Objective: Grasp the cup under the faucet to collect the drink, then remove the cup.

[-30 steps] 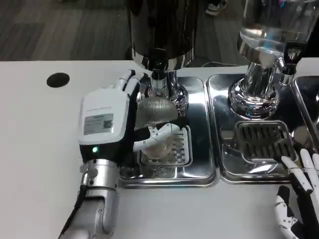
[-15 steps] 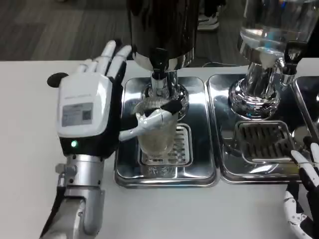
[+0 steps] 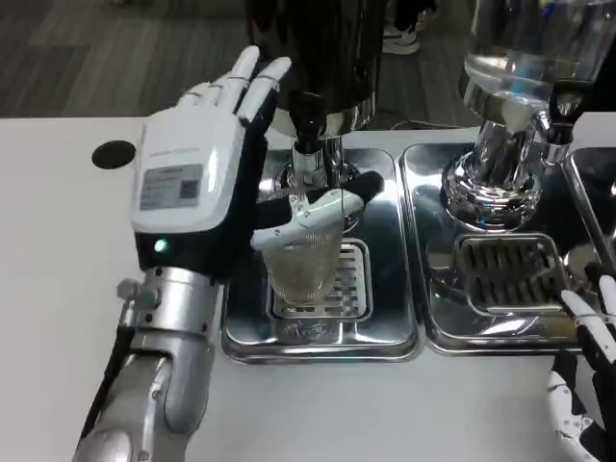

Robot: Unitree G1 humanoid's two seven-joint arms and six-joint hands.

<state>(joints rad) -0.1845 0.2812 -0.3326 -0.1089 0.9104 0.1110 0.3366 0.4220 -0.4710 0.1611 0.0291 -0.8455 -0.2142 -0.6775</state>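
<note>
cup [image 3: 303, 260]: clear, ribbed, upright on slotted steel tray [image 3: 385, 318] under faucet [image 3: 310, 144] | left hand [image 3: 197, 183]: thumb laid across rim, fingers raised, grasp not determinable | right hand [image 3: 582, 385]: fingers spread, nothing held | second chrome dispenser [image 3: 505, 144] alongside

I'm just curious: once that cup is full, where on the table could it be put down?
The white table left of the left tray is bare, apart from a dark hole. The front strip between the two hands is bare too. It is crowded under the faucet, where the left hand meets the cup, and around the right dispenser. The right hand sits at the front corner.
</note>
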